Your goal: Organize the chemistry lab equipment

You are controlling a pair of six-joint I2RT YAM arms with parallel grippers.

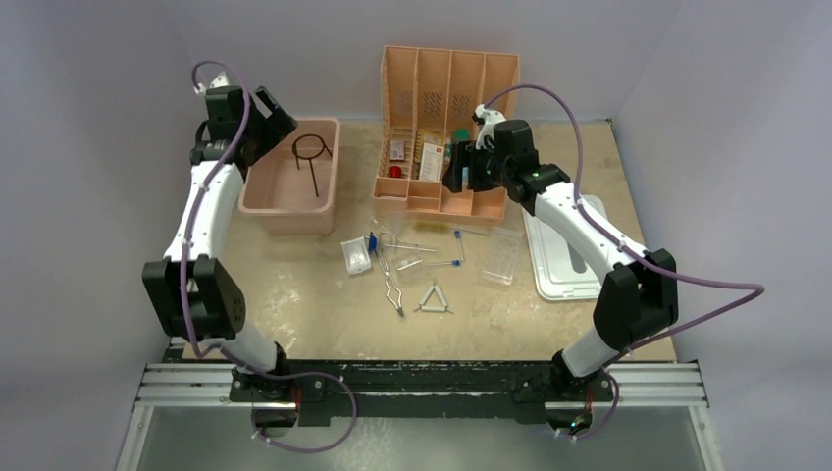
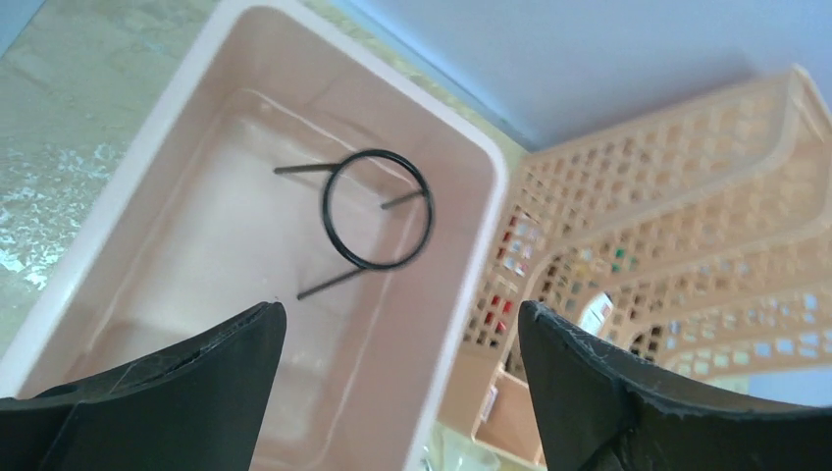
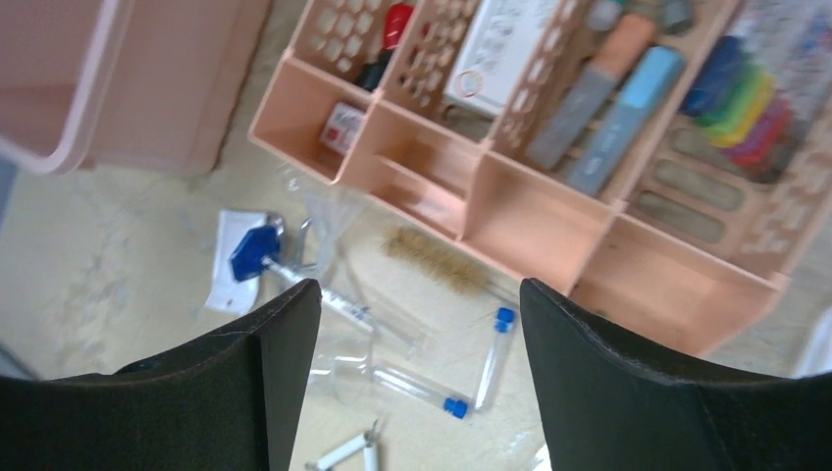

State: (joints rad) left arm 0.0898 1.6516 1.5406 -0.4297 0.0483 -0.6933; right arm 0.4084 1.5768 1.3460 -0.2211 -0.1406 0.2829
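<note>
- The left gripper (image 2: 400, 314) hovers with its jaws spread wide (nothing between them) above the pink bin (image 2: 147, 147).
- The black wire ring tripod (image 2: 326, 209) rests inside that bin.
- The right gripper (image 3: 420, 294), also wide apart and empty, hangs over the front edge of the orange divider tray (image 3: 530, 221).
- Loose on the table near the tray are thin blue-capped tubes (image 3: 494, 353), metal tongs (image 1: 392, 285), a white triangle (image 1: 434, 311), a clear packet (image 1: 356, 255) and a clear plastic tube rack (image 1: 502, 257).
</note>
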